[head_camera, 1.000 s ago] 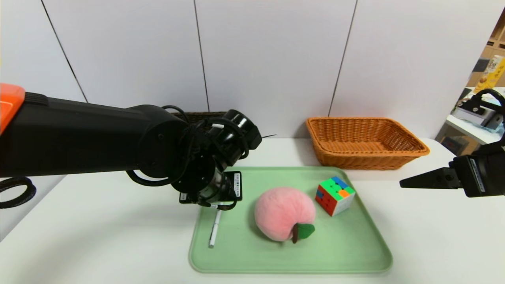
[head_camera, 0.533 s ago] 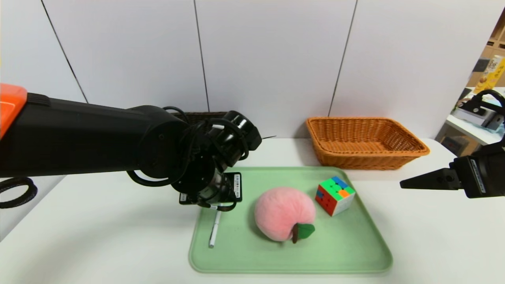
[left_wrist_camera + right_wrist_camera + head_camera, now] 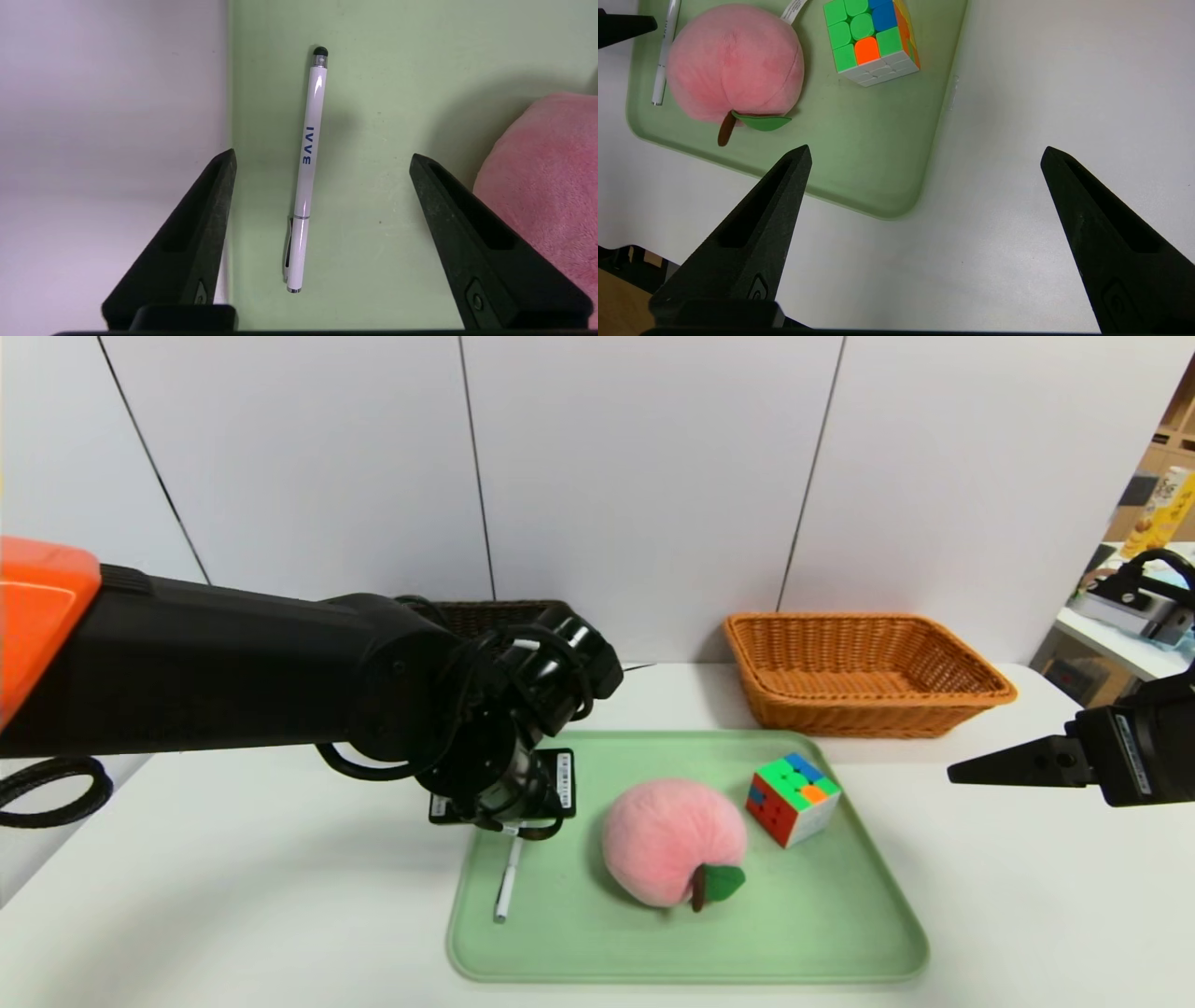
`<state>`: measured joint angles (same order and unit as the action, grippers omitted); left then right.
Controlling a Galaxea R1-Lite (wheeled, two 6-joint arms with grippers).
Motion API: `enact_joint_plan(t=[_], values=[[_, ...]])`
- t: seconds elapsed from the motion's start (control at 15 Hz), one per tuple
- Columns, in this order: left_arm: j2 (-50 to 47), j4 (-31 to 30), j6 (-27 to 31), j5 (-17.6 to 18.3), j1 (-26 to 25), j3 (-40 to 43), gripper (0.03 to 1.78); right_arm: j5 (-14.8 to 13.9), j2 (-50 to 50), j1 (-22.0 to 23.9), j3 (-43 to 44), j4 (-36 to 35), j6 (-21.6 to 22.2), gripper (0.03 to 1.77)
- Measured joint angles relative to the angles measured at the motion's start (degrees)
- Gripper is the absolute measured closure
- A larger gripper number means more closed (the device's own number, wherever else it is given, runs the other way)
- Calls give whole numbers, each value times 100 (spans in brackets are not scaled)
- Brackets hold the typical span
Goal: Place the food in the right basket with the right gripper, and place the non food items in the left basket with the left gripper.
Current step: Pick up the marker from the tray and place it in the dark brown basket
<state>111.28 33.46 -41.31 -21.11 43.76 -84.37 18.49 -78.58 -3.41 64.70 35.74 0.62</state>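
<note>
Right pincer (image 3: 924, 156), jaws spread wide above the white tabletop (image 3: 1041, 93), with the green tray (image 3: 859, 158) beyond carrying plush peach (image 3: 733, 60), puzzle cube (image 3: 868, 39) and white pen (image 3: 663, 56).

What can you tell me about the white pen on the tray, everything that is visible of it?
The pen is slim, glossy white, apparently plastic, with a small black rounded tip, a silver ring, blue lettering on the barrel and a clip near the other end. It lies flat on the green tray, along the edge on the robot's left, apart from the plush peach. The left gripper hovers above it, open; nothing touches it.
</note>
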Motion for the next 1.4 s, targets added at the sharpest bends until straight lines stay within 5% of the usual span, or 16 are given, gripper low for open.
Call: enact_joint_plan(t=[0.93,1.4], values=[[262,16,311,784,-212,-2,17,-9,9,50,-72,-17,0,10],[322,-6,308,824,-201,-16,14,-6,9,55,-72,-20,-7,10]])
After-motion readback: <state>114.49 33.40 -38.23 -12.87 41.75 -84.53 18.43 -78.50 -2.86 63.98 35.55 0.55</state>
